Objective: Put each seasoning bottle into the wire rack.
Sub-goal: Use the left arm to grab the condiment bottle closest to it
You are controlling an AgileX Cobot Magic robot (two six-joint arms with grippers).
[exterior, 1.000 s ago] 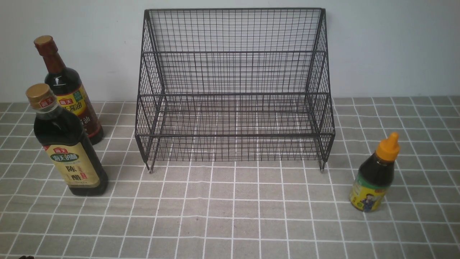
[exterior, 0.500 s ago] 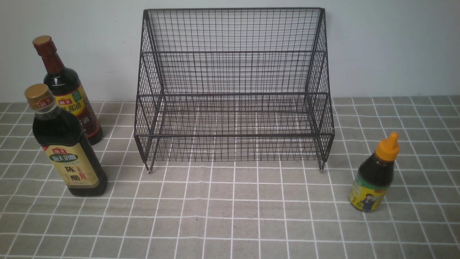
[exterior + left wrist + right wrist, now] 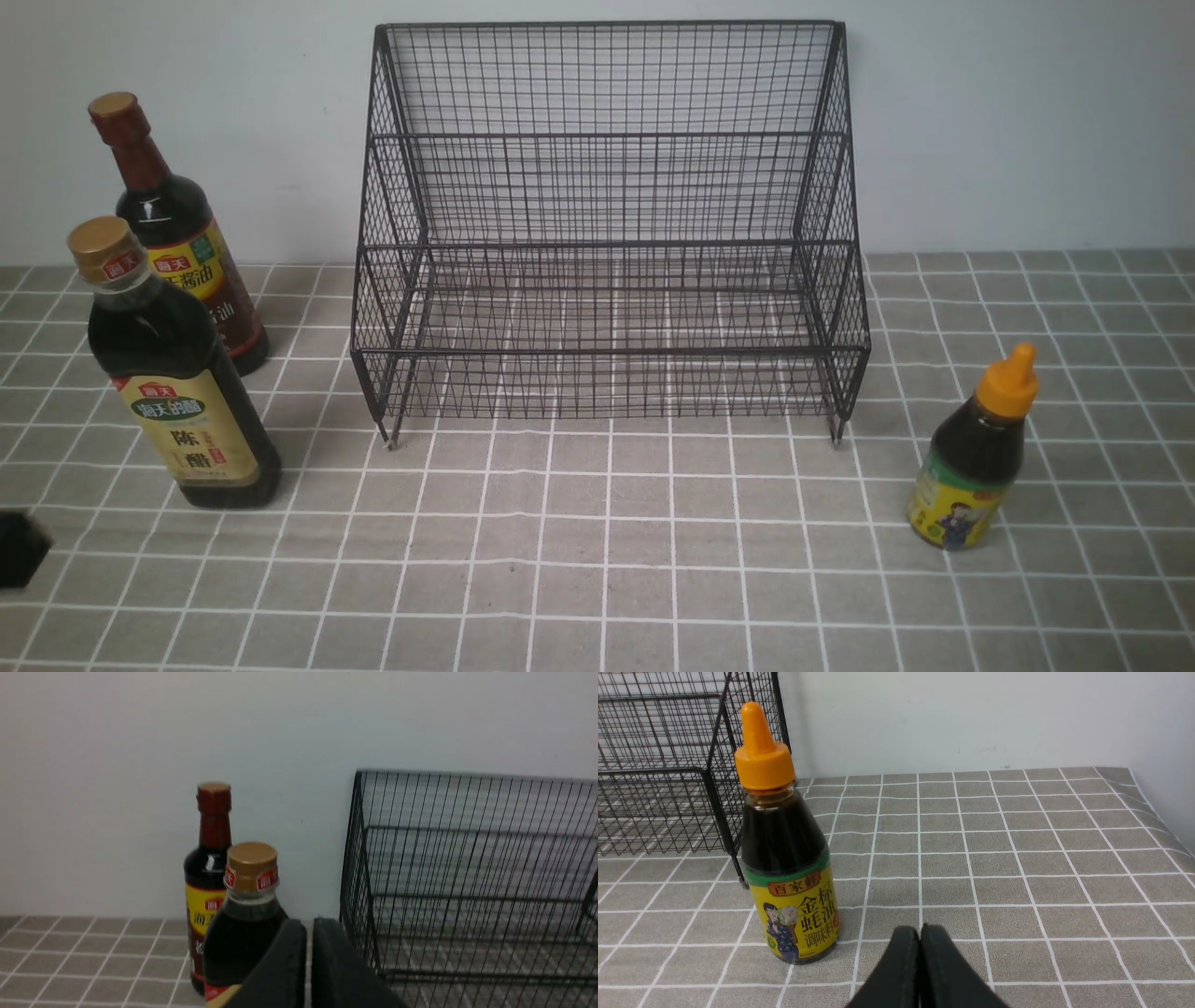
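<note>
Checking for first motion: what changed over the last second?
The left gripper has come into the front view at the lower left edge, near the gold-capped bottle. Nothing grasped or released. The wire rack, brown-capped bottle and orange-nozzled bottle stayed put.

I am seeing: one plain pale wall (image 3: 1027, 121), meeting the table's far edge; one grey tablecloth (image 3: 653, 541), white-gridded, covering the table; soft, even lighting.
</note>
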